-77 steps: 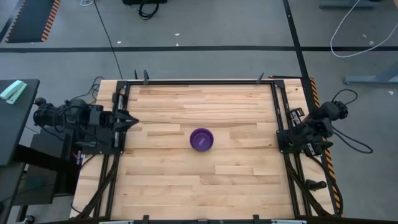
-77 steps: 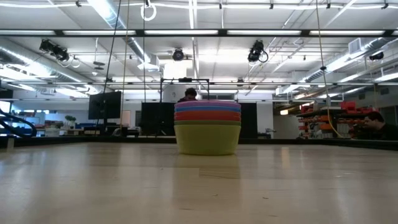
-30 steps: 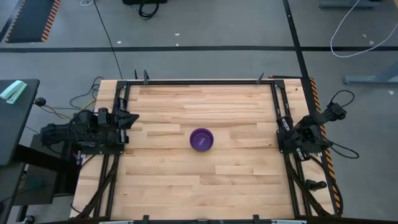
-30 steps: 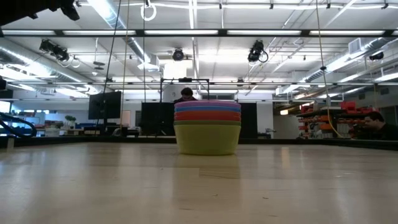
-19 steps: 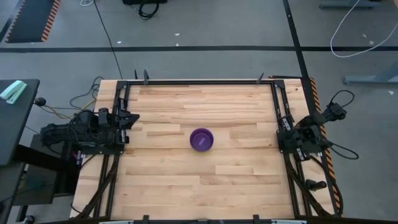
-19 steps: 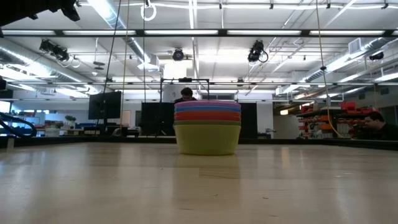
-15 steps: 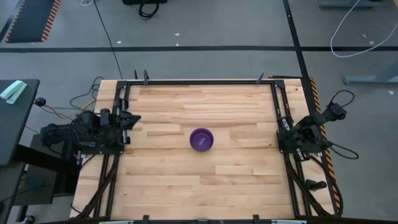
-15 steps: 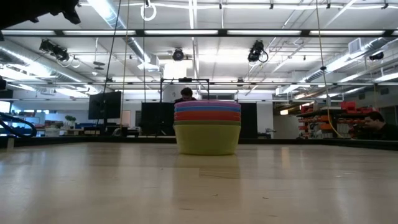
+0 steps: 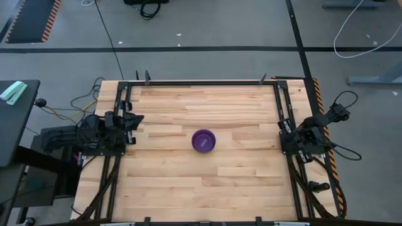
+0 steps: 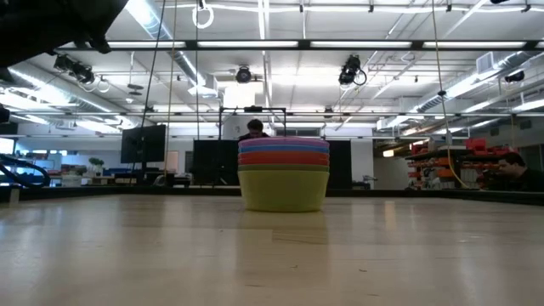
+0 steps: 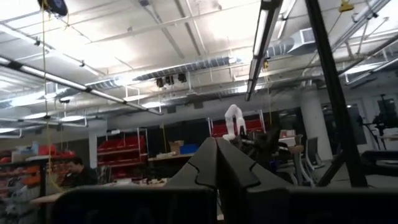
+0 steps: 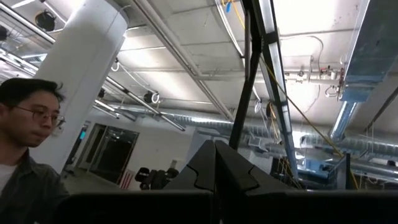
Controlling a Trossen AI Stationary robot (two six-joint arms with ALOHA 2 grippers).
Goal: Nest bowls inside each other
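Nesting bowls (image 10: 283, 174) mid-table (image 9: 239, 182), no legible writing

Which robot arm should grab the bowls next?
Neither has a clear edge. The bowls already sit nested mid-table. The left gripper and right gripper both rest shut at the side rails, about equally far away.

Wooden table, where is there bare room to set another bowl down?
Nearly everywhere. The wooden table holds only the nested stack of round plastic bowls, purple on top, at its middle. Bare wood rings it out to the black frame. Tightest are the side edges, by the left claw and right claw.
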